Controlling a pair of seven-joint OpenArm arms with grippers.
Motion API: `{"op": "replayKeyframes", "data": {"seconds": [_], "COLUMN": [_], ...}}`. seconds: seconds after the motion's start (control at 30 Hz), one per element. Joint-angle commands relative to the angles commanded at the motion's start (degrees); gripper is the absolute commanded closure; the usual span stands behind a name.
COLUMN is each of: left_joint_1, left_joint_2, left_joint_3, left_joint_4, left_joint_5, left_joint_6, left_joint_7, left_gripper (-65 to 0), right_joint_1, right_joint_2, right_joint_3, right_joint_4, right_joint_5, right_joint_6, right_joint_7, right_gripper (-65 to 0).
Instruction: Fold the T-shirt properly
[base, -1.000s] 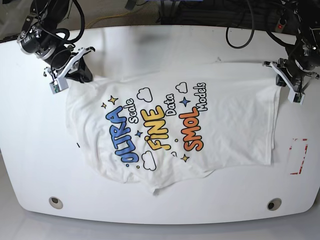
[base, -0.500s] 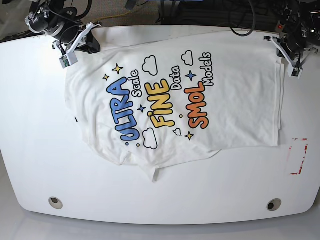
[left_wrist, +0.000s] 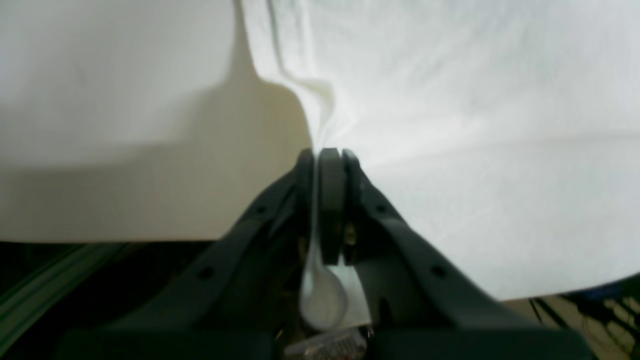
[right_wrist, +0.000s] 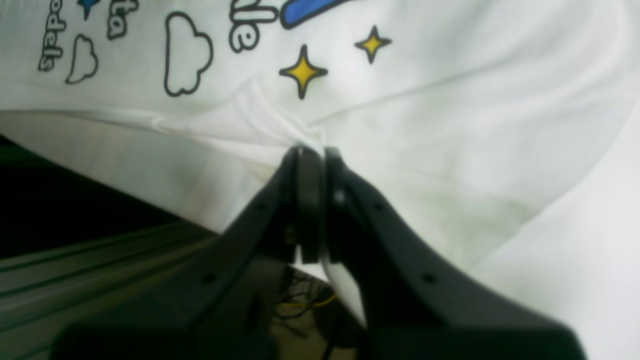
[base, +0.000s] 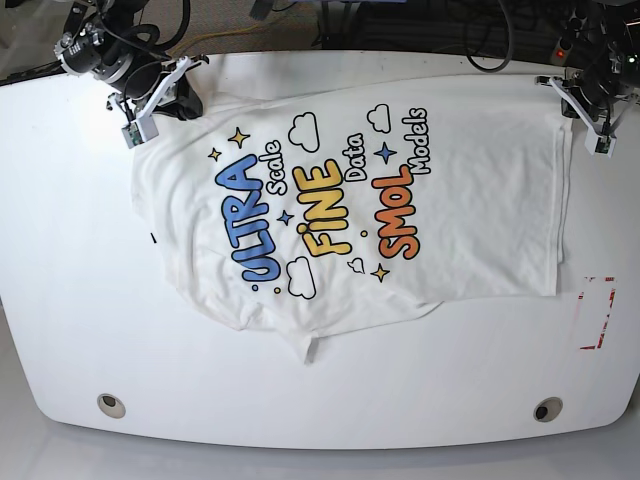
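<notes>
While both end effectors clamp it, T-shirt (base: 340, 210) drapes.

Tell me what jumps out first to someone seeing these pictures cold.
A white T-shirt fills the middle of the white table, its print of blue, yellow and orange lettering slanting across the front. At the far edge, the right gripper and the left gripper each pinch a far corner of it, jaws shut on the cloth. A red-marked patch lies beside the shirt.
</notes>
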Motion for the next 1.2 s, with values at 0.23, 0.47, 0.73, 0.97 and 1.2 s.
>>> {"op": "replayKeyframes", "data": {"seconds": [0.23, 0.47, 0.73, 0.97, 1.2], "left_joint_1": [-6.15, -21.01, -40.09, -57.49, -74.02], "left_joint_2": [4.84, 5.80, 3.43, -0.35, -1.49], "left_joint_3": [0.35, 5.27, 11.69, 18.46, 21.19], "left_joint_4": [0.35, 0.35, 0.00, -0.09, -0.88], "left_joint_5": [0.26, 0.35, 0.44, 1.58, 7.12], "left_joint_6": [0.00, 0.18, 0.35, 0.35, -0.09], "left_joint_7": [-3.78, -3.69, -1.85, -0.44, -0.44], "left_gripper": [0.0, 0.0, 0.0, 0.0, 0.0], "right_joint_1": [5.54, 19.08, 37.54, 54.95, 74.90], "right_joint_2": [1.23, 6.95, 17.14, 23.47, 28.31], "right_joint_3": [-0.09, -0.18, -6.42, -16.62, -29.36], "right_joint_4": [-0.70, -7.82, -20.40, -28.13, -35.25], "right_joint_5": [-0.18, -0.26, -0.18, -0.18, -0.18], "right_joint_6": [0.00, 0.00, 0.00, 0.00, 0.00], "right_joint_7": [0.18, 0.00, 0.00, 0.00, 0.00], "right_gripper": [0.0, 0.0, 0.0, 0.0, 0.0]}}
